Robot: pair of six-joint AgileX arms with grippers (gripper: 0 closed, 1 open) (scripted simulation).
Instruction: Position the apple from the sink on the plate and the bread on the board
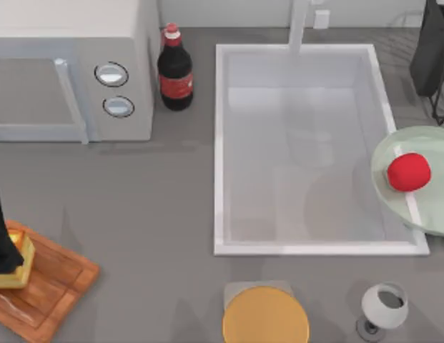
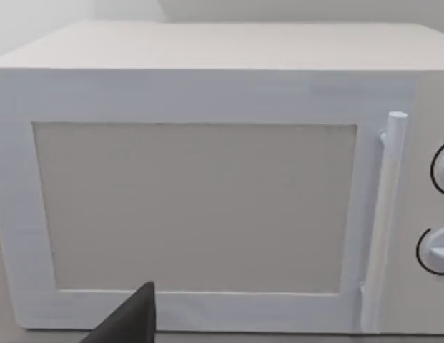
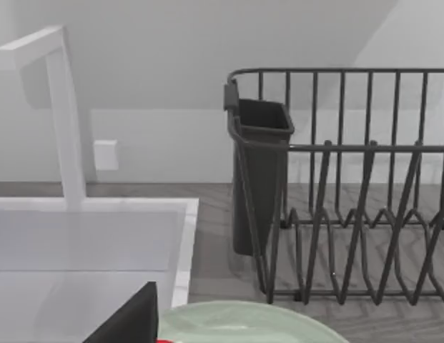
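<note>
Already in top view: apple (image 1: 408, 172) on plate (image 1: 415, 179) at right edge, bread (image 1: 16, 261) on board (image 1: 39, 289) at lower-left corner under left gripper (image 1: 3, 239); wrist views, finger state untellable; lift straight off.
</note>
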